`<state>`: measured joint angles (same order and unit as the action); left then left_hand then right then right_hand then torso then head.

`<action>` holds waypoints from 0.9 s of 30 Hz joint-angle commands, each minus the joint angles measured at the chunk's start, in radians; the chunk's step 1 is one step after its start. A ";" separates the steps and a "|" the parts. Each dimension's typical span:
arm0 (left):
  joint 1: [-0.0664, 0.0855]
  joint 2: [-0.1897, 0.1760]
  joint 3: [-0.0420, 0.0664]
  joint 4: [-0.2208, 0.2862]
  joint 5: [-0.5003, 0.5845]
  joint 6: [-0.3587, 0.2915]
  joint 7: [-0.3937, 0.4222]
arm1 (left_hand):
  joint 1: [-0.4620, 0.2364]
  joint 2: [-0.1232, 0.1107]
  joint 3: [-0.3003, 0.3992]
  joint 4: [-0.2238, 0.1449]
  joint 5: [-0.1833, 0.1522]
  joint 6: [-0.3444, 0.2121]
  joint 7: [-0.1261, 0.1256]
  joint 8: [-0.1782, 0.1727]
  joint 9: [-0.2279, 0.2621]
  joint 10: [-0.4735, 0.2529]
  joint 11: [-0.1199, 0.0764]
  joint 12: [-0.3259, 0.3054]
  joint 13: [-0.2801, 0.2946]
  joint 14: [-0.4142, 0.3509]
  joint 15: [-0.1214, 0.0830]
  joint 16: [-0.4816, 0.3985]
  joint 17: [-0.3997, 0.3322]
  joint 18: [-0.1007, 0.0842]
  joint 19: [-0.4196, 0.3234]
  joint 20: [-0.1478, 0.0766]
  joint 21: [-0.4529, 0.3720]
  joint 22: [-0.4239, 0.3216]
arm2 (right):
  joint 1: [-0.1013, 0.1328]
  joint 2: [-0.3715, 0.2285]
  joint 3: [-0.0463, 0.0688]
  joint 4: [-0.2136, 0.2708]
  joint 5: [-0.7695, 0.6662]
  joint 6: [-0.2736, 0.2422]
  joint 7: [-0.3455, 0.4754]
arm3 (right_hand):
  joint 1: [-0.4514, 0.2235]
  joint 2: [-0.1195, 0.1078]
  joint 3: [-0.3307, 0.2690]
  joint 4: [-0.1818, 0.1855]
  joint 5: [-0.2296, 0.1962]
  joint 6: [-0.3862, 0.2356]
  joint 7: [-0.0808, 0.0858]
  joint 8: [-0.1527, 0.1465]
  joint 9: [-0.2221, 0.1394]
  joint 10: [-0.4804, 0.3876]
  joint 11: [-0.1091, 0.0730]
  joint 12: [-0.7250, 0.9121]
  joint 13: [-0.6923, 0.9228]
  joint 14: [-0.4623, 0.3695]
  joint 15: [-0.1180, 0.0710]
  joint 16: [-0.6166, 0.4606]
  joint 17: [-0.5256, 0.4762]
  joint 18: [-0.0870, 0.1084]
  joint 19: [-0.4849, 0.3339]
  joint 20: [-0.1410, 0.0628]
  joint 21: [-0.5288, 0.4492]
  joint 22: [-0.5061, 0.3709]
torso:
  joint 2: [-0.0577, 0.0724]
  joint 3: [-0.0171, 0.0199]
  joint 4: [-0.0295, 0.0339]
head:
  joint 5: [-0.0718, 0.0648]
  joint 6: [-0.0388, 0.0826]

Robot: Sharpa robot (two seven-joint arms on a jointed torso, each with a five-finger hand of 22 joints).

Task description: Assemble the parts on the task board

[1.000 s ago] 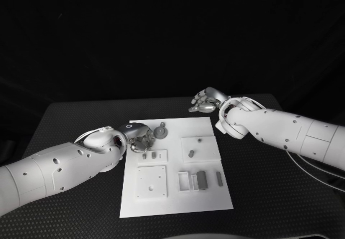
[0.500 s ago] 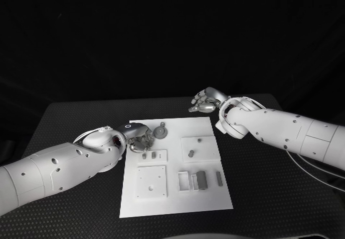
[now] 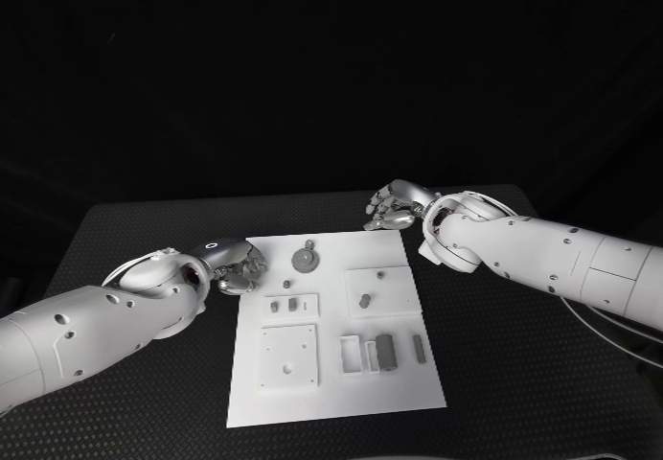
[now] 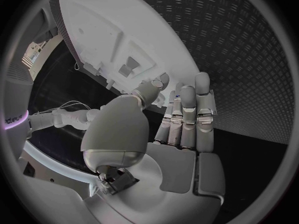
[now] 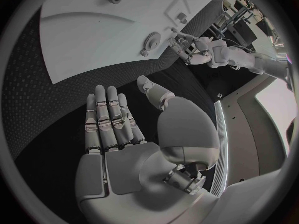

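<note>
The white task board (image 3: 338, 383) lies mid-table. On it are a grey round gear-like part (image 3: 306, 258), a small part (image 3: 286, 283) beside it, and slim rectangular parts (image 3: 391, 350) near the board's front. My left hand (image 3: 235, 269) hovers just off the board's left edge, level with the gear. In the left wrist view its fingers (image 4: 187, 114) are curled and hold nothing. My right hand (image 3: 393, 205) is past the board's far right corner. Its fingers (image 5: 109, 122) are partly curled and empty over the black table, with the gear (image 5: 151, 41) and board (image 5: 87, 30) ahead.
White raised blocks stand on the board: a small one (image 3: 293, 306), a square one (image 3: 378, 289), a plate (image 3: 290, 356) and an open tray (image 3: 355, 353). Black ribbed table (image 3: 525, 364) surrounds the board on all sides.
My left hand has drawn back leftward off the board, away from the gear. My right hand has shifted slightly down toward the board's far corner.
</note>
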<state>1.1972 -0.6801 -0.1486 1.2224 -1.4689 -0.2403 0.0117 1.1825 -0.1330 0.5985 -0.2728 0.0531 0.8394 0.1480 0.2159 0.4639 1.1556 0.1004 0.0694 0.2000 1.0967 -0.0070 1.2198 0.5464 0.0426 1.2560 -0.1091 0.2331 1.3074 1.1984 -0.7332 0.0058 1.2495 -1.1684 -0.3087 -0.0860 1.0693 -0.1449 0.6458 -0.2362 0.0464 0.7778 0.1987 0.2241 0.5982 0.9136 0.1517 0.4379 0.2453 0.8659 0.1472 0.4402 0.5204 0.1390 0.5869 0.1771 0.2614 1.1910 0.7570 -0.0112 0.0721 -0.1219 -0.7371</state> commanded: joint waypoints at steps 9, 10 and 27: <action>0.001 -0.089 0.029 -0.017 0.427 -0.042 0.020 | 0.010 -0.011 0.005 0.006 0.005 0.005 0.020 0.017 0.005 -0.032 0.015 -0.002 0.000 -0.020 0.009 -0.019 -0.010 0.052 -0.020 0.012 -0.019 0.016 | -0.012 -0.060 -0.017 0.047 -0.326 0.104 0.093 | 0.021 -0.003 0.003 -0.028 0.002 0.049 -0.006 0.028 0.003 0.060 -0.019 0.021 -0.017 0.097 -0.046 0.045 0.030 0.038 0.103 -0.009 0.022 0.006 | -0.002 0.0002 0.0029 | -0.011 0.010; 0.001 -0.093 0.029 -0.025 0.537 -0.042 0.033 | 0.008 -0.009 0.007 0.008 0.005 0.008 0.024 0.021 0.006 -0.033 0.017 -0.002 0.000 -0.030 0.011 -0.030 -0.015 0.050 -0.031 0.015 -0.028 0.013 | -0.014 -0.068 -0.020 0.055 -0.342 0.104 0.092 | 0.021 -0.004 0.003 -0.030 0.001 0.054 -0.008 0.031 0.003 0.068 -0.022 0.022 -0.019 0.106 -0.051 0.049 0.034 0.042 0.115 -0.009 0.024 0.006 | -0.002 0.0003 0.0027 | -0.012 0.013; 0.001 -0.136 0.029 -0.016 1.069 0.029 0.192 | -0.083 0.027 -0.058 0.008 0.002 0.023 0.037 0.049 0.016 0.001 0.022 0.008 0.022 -0.126 0.024 -0.222 -0.104 -0.002 -0.154 0.036 -0.169 -0.082 | -0.036 -0.123 -0.055 0.159 -0.545 0.124 0.060 | 0.018 -0.021 0.012 -0.032 0.002 0.094 -0.025 0.045 0.001 0.160 -0.050 -0.007 -0.049 0.217 -0.102 0.082 0.081 0.085 0.243 -0.015 0.039 0.006 | -0.001 -0.0017 0.0015 | -0.007 0.011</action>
<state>1.1974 -0.8156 -0.1208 1.2019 -0.4928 -0.2400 0.1498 1.1100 -0.1079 0.5472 -0.2629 0.0531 0.8706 0.1858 0.2596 0.4784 1.1509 0.1224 0.0764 0.2208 0.9751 0.0141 1.0009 0.4431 0.0463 1.1109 -0.0718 0.0689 1.2272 1.1636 -0.8551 -0.0489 1.4045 -1.6372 -0.2130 -0.0190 1.0862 -0.1540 0.6529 -0.2649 0.0463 0.8672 0.1736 0.2645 0.6004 1.0696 0.1002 0.4338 0.1966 1.0766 0.0436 0.5179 0.6006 0.2170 0.8240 0.1609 0.2975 1.1957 0.7559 -0.0128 0.0736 -0.1291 -0.7245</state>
